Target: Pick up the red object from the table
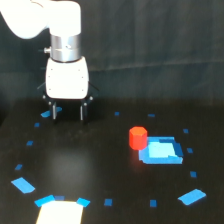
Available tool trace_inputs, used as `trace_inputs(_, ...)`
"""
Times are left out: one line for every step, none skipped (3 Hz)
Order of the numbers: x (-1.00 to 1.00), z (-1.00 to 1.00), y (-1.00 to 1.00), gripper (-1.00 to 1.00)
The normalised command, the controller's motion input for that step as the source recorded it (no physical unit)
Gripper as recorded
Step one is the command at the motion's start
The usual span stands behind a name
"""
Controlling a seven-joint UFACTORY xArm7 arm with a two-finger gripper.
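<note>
The black table [100,165] fills most of what I can see, a wide dark matte surface sprinkled with small blue tape marks [108,202]. Over its far side, at about ten o'clock from the middle, hangs the white arm [55,25] with its silver wrist ring, and below that the white-bodied gripper [67,112], its two thin dark fingers spread apart with nothing between them, tips just above or at the tabletop. Toward four o'clock from the gripper and well apart from it lies a flat blue square [161,151]. The red object [137,138] stands upright right against that square's nine o'clock edge, its long axis vertical, flat top facing up; nothing lies between it and the gripper but bare table and a tape mark or two. Larger blue shapes sit at seven o'clock [23,185] and five o'clock [192,196], and a pale rectangular object [60,212] at six. No writing is readable anywhere.
</note>
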Motion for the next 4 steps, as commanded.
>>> trace_inputs(1.0,-0.21,-0.27,0.64)
trace_inputs(1.0,-0.38,0.35,1.0)
trace_inputs(1.0,-0.41,-0.5,0.84)
trace_inputs(0.65,-0.45,-1.0,0.06)
